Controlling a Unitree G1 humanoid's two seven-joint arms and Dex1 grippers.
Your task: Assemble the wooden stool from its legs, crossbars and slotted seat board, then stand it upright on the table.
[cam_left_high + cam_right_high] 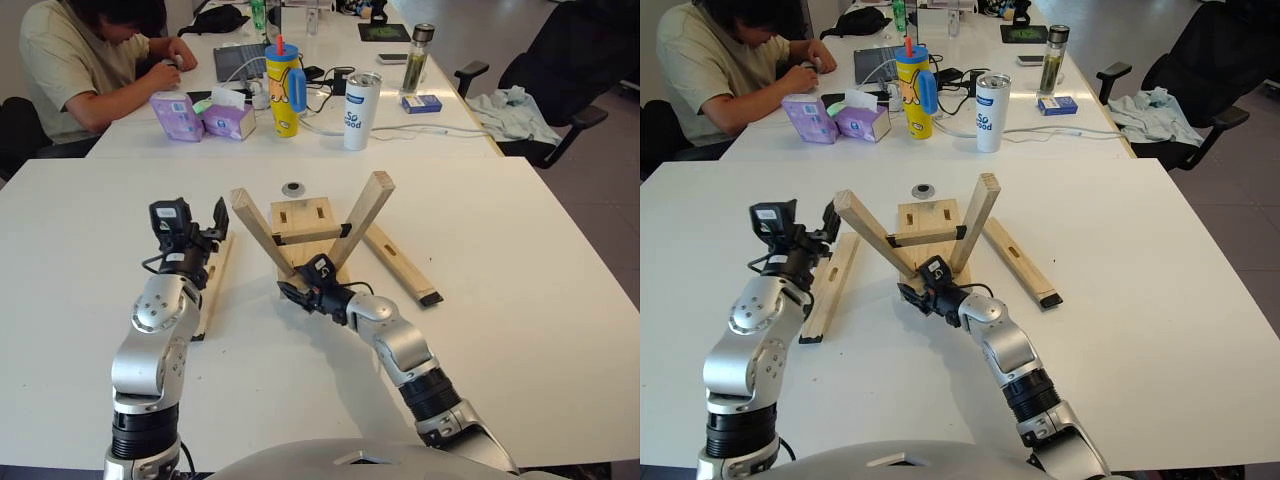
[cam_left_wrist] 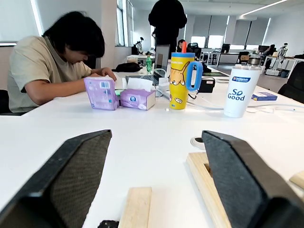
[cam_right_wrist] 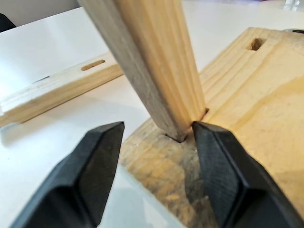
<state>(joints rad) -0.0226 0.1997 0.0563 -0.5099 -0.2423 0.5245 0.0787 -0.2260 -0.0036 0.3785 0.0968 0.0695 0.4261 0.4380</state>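
Wooden leg [image 3: 152, 61], R gripper [image 3: 157, 127] prob. straddling base

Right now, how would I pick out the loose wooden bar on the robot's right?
On the white table, find the seat board with two upright bars forming a V. To its right a loose bar lies flat; the other flat bar, on the left, has the left pincer over it.

Can't see seat board [image 1: 300, 215] front edge: hidden behind right gripper [image 1: 292, 294] and two slanted legs [image 1: 262, 232]. Can't see part of loose leg [image 1: 215, 272], covered by left arm. Can't identify small round thing [image 1: 292, 188] past board. Cropped by picture edge in right wrist view: one of the slanted legs.
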